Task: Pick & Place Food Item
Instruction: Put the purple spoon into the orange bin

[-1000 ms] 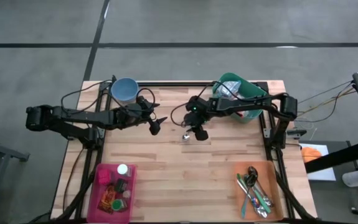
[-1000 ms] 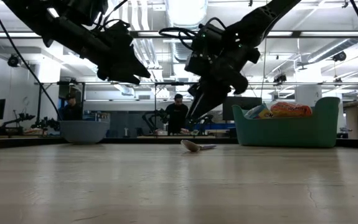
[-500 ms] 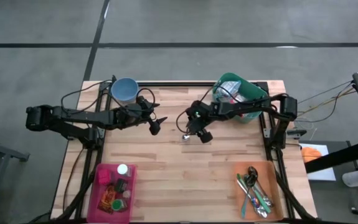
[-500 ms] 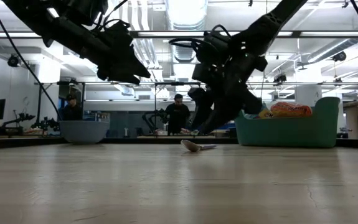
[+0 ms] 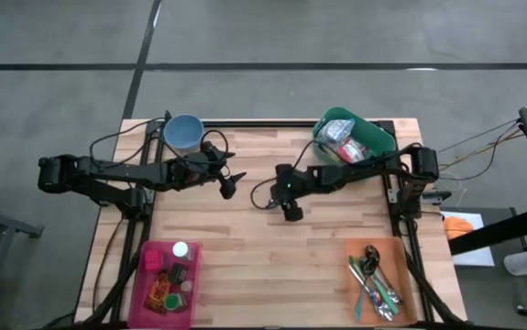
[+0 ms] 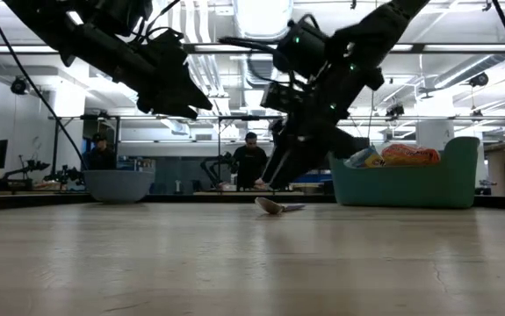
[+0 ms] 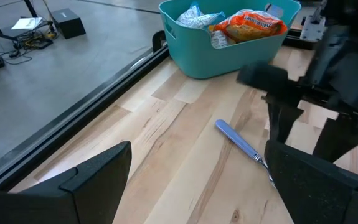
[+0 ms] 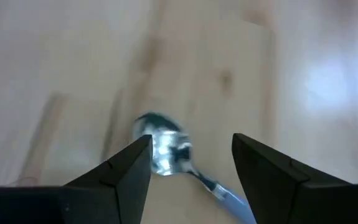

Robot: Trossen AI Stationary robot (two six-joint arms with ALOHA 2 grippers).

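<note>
A spoon (image 8: pixel 163 149) with a blue handle (image 7: pixel 241 142) lies flat on the wooden table near its middle (image 6: pixel 270 206). My right gripper (image 8: pixel 191 140) hangs open just above it, slanting down, with the spoon's bowl showing between its two fingers; in the low view its tips (image 6: pixel 274 180) stay clear of the spoon. Food packets (image 7: pixel 250 23) sit in a teal bin (image 5: pixel 355 147) at the far right. My left gripper (image 5: pixel 229 186) waits open, left of the table's middle, touching nothing.
A blue bowl (image 5: pixel 183 134) stands at the far left. A pink tray (image 5: pixel 165 278) of small items sits at the near left, and an orange tray (image 5: pixel 382 284) of cutlery at the near right. Bare wood lies between the two trays.
My right gripper has swung away from the teal bin toward the table's near edge and sunk toward the spoon, tipping and rolling as it went. The bin's contents now show uncovered from above. The spoon has stayed where it was.
</note>
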